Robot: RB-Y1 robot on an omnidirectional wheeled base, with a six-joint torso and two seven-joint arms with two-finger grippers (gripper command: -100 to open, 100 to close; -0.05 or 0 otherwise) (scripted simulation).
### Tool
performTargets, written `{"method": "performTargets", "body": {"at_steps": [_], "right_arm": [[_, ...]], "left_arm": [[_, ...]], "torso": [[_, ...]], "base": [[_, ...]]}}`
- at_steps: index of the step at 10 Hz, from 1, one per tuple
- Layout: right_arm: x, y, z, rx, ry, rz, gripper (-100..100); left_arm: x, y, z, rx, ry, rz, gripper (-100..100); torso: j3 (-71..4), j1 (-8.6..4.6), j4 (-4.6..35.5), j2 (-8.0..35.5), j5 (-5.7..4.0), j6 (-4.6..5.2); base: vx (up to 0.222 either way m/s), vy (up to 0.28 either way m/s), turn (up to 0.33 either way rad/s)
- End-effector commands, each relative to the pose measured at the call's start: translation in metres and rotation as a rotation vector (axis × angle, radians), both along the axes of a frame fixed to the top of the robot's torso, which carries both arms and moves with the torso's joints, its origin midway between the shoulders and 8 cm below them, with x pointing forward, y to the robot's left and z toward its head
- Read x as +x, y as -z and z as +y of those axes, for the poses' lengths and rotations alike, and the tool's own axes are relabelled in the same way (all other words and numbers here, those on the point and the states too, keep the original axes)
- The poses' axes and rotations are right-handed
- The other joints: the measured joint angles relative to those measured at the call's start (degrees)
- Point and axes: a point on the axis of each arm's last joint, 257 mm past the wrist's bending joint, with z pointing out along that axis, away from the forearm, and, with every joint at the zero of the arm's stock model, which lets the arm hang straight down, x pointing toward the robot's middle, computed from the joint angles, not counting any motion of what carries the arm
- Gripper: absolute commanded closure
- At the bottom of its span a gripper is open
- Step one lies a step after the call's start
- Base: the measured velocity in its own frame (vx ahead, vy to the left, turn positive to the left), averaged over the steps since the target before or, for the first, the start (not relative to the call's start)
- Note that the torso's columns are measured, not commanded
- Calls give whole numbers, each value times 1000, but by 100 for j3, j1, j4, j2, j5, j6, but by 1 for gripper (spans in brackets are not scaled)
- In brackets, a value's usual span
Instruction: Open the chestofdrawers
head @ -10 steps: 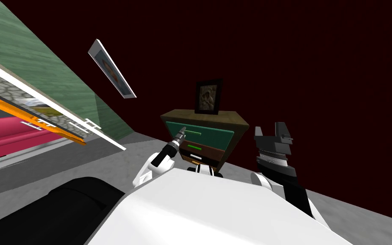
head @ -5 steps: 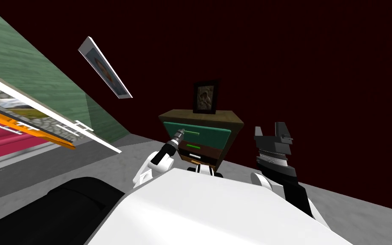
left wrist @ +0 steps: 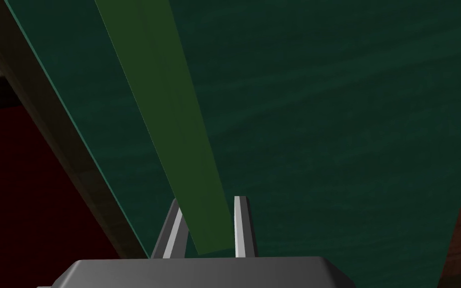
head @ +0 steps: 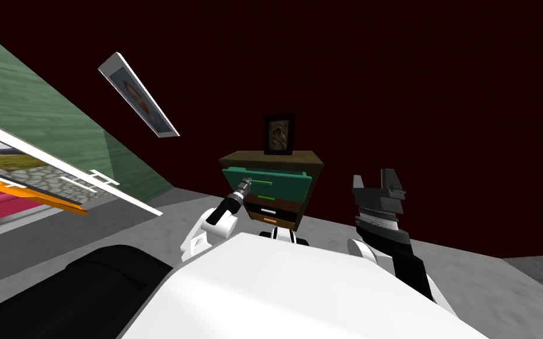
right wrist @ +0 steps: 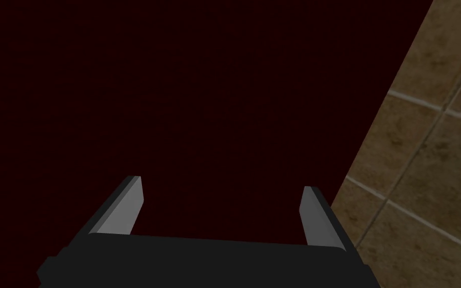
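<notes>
The brown chest of drawers [head: 308, 158] stands against the dark red wall, straight ahead in the head view. Its top drawer [head: 288, 187] has a dark green front [left wrist: 324, 125] with a lighter green bar handle [left wrist: 174, 125]. My left gripper [head: 245, 184] reaches the handle's left end. In the left wrist view the left gripper [left wrist: 208, 199] is shut on the bar, one finger pressing each side. The green drawer stands a little proud of the chest. My right gripper [head: 374, 178] is raised at the right, away from the chest, and the right gripper [right wrist: 222, 184] is open with nothing between its fingers.
A dark framed picture [head: 279, 134] stands on the chest's top. Three brown to near-black lower drawers [head: 273, 207] sit under the green one. A green wall with a framed picture [head: 138, 94] and a window [head: 40, 165] runs along the left. Grey floor [head: 164, 212] surrounds the chest.
My left gripper has closed on the green handle. The whole head view has shifted as I moved back, and the top drawer now stands out from the chest.
</notes>
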Motion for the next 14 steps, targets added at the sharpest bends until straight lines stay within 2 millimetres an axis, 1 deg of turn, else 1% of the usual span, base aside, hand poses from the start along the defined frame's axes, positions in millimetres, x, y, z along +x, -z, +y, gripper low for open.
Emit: {"method": "performTargets", "body": {"at_steps": [1,3,5,6,8,12,14], "right_arm": [[0,0,0,0,0,0,0],[0,0,0,0,0,0,0],[0,0,0,0,0,0,0],[0,0,0,0,0,0,0],[0,0,0,0,0,0,0],[0,0,0,0,0,0,0],[0,0,0,0,0,0,0]], "left_arm": [[-3,-1,-1,-1,3,4,100],[-8,1,-4,-2,9,12,100],[-13,1,-7,-1,16,16,100],[-7,-13,-2,-2,12,4,-100],[-2,-23,1,-2,8,8,-100],[5,-46,7,-2,2,7,-100],[7,-57,10,-2,-2,6,-100]], "torso": [[15,9,4,19,6,-4],[2,9,7,5,0,-7],[12,-12,5,15,-1,3],[12,-10,5,15,-2,8],[-36,-16,-3,-56,-10,6],[11,-1,17,17,-4,1],[16,-9,40,34,-19,-6]], "base": [[-76,3,0],[-140,11,41],[-207,-3,50],[-124,10,-10],[-4,-11,-22],[-7,-13,-16],[-31,-13,-22]]}}
